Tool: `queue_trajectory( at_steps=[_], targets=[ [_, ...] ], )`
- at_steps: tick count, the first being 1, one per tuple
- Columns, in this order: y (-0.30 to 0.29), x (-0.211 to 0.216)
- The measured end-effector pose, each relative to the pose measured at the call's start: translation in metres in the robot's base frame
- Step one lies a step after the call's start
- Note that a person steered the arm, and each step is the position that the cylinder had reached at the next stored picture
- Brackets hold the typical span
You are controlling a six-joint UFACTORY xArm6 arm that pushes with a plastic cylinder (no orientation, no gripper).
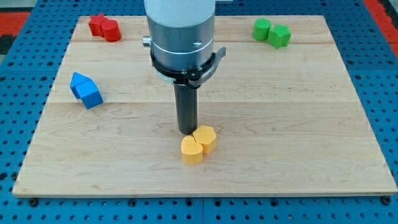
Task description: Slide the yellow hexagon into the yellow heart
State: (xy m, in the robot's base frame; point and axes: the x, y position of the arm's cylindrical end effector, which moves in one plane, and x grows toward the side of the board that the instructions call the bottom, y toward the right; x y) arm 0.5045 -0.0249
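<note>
The yellow hexagon [205,137] lies on the wooden board near the view's bottom centre. The yellow heart [192,150] lies just below and left of it, and the two touch. My tip [186,131] stands on the board just left of the hexagon and above the heart, close against the hexagon's left side. The rod rises from there to the arm's grey body at the view's top.
Two red blocks [104,27] sit together at the top left. Two green blocks [272,32] sit together at the top right. Two blue blocks [86,89] sit together at the left. The board [311,124] rests on a blue perforated table.
</note>
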Motion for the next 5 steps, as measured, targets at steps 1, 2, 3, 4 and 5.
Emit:
queue_trajectory(
  at_steps=[1, 2, 3, 4, 5],
  targets=[
    [-0.006, -0.006],
    [-0.010, -0.013],
    [-0.010, -0.015],
    [-0.010, -0.018],
    [-0.010, -0.020]
  ],
)
